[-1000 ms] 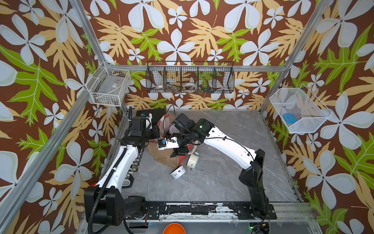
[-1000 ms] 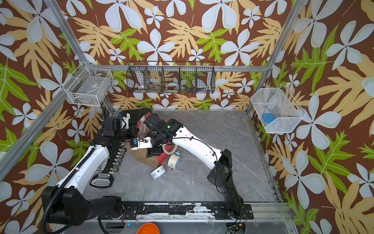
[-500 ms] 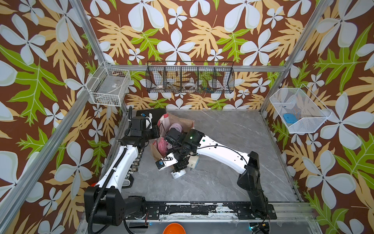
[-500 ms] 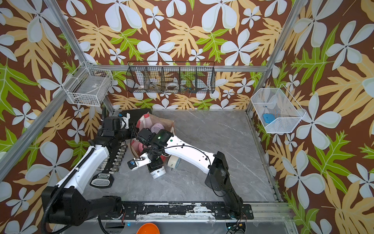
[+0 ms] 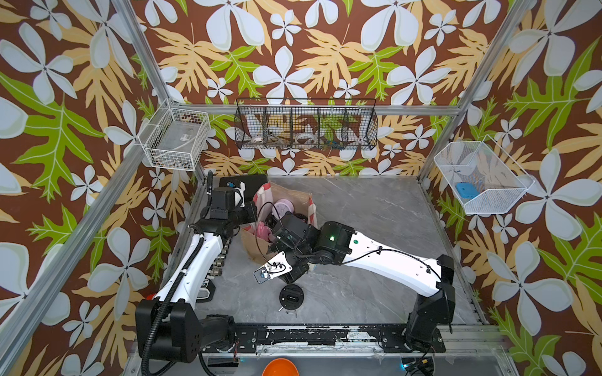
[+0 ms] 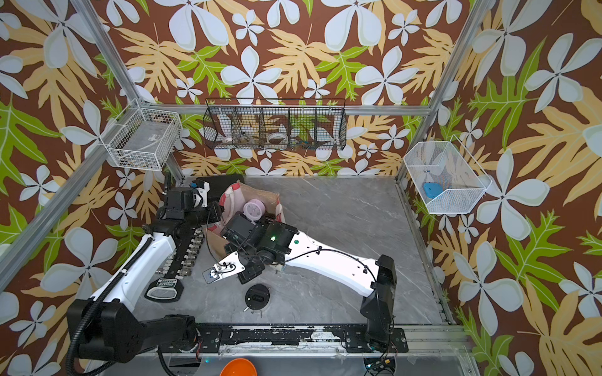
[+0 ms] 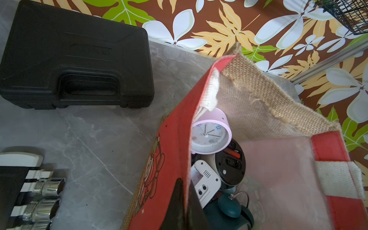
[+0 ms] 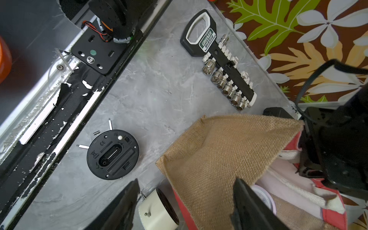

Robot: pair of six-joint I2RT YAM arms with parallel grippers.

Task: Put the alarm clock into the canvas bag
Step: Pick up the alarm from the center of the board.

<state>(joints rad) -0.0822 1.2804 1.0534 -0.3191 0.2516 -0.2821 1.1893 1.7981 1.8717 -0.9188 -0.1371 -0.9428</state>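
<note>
The canvas bag (image 5: 293, 197) (image 6: 260, 195) stands open at the back left, with a pink clock (image 5: 282, 208) (image 7: 211, 133) and other clocks inside. My left gripper (image 7: 184, 185) (image 5: 250, 211) is shut on the bag's red panel (image 7: 175, 139) at its rim. My right gripper (image 8: 185, 207) (image 5: 294, 275) is open, well above the table beside the bag's burlap corner (image 8: 219, 151). A cream alarm clock (image 8: 157, 211) lies on its side on the table below the right gripper's fingers, ungripped. A black round alarm clock (image 5: 291, 296) (image 8: 113, 154) lies back up nearer the front.
A socket rail (image 6: 182, 257) (image 8: 229, 79) lies along the left edge under my left arm. A flat black plastic case (image 7: 75, 59) (image 5: 244, 180) sits behind the bag. Wire baskets (image 5: 306, 127) hang on the walls. The front rail (image 8: 59, 111) is close to the black clock.
My right gripper came away from over the bag and opened wider. The small clock that stood tilted now lies back up, nearer the front. The left arm held still.
</note>
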